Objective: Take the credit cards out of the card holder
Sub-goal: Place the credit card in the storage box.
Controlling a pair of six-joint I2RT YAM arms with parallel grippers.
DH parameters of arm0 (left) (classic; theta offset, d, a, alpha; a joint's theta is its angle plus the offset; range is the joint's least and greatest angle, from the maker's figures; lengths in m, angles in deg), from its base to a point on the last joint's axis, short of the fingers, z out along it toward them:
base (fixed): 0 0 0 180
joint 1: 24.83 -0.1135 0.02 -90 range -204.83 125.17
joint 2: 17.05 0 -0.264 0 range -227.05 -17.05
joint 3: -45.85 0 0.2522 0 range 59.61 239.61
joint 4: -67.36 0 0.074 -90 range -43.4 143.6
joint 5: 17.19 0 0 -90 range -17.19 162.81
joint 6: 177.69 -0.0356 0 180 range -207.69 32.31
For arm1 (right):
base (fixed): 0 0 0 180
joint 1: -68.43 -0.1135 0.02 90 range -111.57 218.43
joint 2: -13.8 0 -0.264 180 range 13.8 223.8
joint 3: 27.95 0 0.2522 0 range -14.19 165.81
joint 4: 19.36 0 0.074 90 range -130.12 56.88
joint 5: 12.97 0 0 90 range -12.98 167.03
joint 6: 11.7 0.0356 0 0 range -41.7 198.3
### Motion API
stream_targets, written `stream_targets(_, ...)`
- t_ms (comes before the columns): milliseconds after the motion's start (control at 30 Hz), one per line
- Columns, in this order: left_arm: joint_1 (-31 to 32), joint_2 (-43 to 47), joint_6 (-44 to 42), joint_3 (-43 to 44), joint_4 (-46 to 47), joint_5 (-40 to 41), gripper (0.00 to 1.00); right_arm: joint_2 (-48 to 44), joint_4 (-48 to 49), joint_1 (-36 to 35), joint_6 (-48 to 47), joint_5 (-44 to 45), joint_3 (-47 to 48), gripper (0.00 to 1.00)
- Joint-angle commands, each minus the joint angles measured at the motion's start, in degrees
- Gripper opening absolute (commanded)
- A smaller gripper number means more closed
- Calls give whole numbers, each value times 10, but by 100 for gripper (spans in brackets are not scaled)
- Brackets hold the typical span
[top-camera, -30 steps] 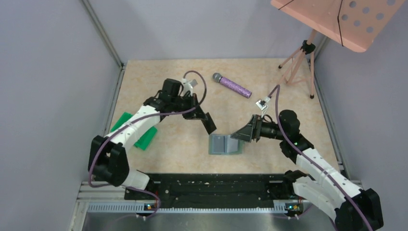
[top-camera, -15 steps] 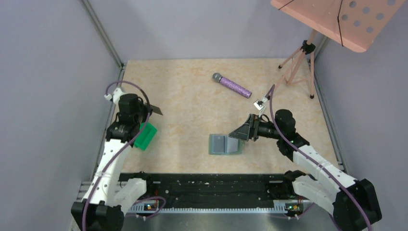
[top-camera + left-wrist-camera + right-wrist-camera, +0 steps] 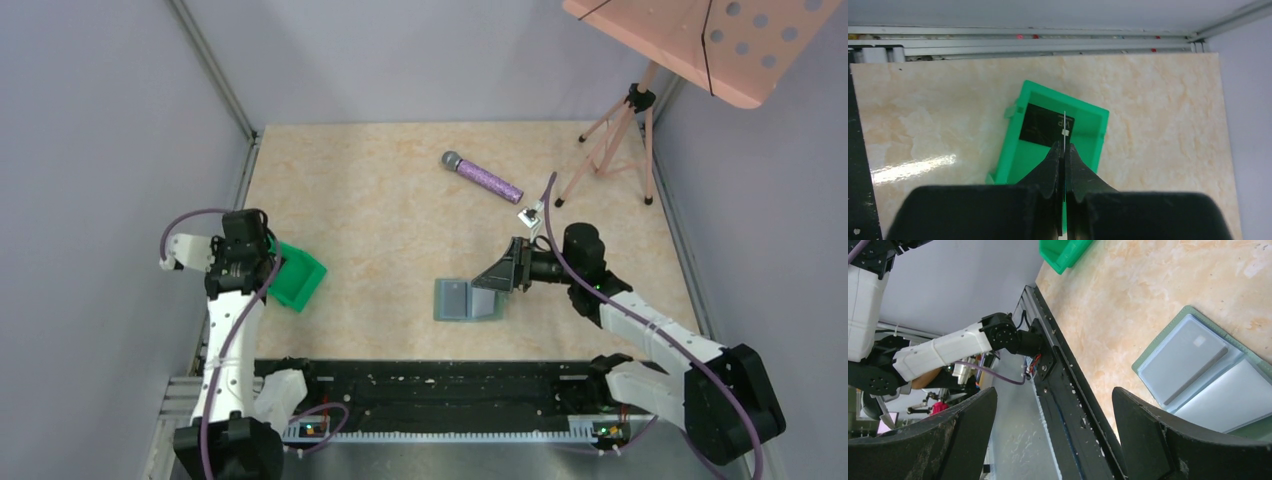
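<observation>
Our left gripper (image 3: 1064, 150) pinches a thin card (image 3: 1064, 125), edge-on, above the bright green plastic tray (image 3: 1087, 133), where a black rectangular credit card (image 3: 1044, 129) lies. Our right gripper (image 3: 1053, 400) hangs spread over the open grey-green folding card holder (image 3: 455, 300).

The card holder (image 3: 1233, 400) runs off the right wrist view — overhead, the right pincer (image 3: 488, 282) covers part.

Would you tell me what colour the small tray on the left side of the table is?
Bright green; the tray shows best in the left wrist view.
</observation>
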Motion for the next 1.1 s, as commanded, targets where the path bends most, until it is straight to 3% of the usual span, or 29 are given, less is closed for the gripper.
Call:
stream_targets(0,-26,-25,59,27,-26,55,0,7,50,5,-1,-16,14,85)
stream_targets(233,-37,-48,22,-30,98,-14,0,12,20,5,-21,-11,38,84)
stream_targets(600,-37,-88,-58,-97,245,-60,0,8,19,5,-11,-7,34,84)
stream_targets(900,-41,-134,-58,-104,247,-64,0,1,6,5,-20,5,31,84)
stream_targets(1067,-44,-133,-97,-135,317,-64,0,1,-7,4,-29,3,39,84)
